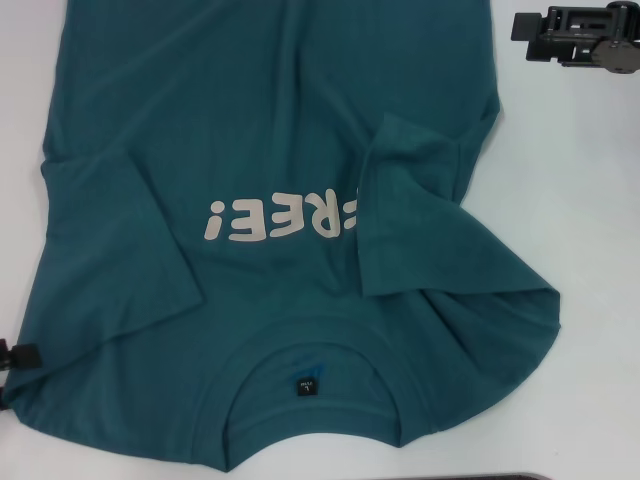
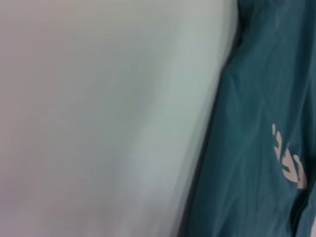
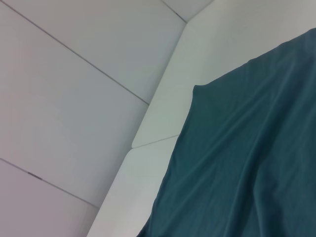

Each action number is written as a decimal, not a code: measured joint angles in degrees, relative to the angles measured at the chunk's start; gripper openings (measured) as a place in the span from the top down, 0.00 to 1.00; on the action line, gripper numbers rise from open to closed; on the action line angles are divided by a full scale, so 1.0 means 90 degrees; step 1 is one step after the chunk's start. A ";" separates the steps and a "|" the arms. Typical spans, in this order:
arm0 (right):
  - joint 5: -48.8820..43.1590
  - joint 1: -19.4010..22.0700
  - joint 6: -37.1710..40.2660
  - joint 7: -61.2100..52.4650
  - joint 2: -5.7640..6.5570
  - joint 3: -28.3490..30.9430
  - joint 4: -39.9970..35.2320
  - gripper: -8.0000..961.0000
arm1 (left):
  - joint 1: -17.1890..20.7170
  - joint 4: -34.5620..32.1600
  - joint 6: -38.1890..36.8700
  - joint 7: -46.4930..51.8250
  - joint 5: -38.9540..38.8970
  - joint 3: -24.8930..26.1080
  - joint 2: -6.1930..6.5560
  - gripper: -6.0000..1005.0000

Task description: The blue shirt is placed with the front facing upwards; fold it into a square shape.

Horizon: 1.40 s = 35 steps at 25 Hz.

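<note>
The blue shirt lay front-up on the white table, collar near, right sleeve folded inward. Left gripper at near-left edge, right gripper far right; the left was open, the right's opening couldn't be told

Bare table right of blue shirt; right pincer occupies far corner there.

blue shirt chest — upside-down letters "REE!", neck label unreadable
</note>
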State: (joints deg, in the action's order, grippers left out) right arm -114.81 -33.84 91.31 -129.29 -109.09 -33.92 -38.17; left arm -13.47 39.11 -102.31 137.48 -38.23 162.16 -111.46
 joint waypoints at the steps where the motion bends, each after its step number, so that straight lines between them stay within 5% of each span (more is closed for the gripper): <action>1: 0.0002 0.0000 0.0000 0.0000 0.0000 0.0000 0.0000 0.22 | -0.0016 0.0000 -0.0016 -0.0001 0.0000 -0.0001 -0.0013 0.21; 35: 0.0003 0.0064 0.0053 0.0000 0.0003 0.0133 0.0024 0.22 | -0.0238 0.0573 -0.0042 0.0586 0.0139 -0.0222 -0.0232 0.21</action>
State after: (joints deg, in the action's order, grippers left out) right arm -114.78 -33.26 91.78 -129.29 -109.07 -32.73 -37.96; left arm -15.61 44.27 -102.69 142.75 -36.99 160.16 -113.55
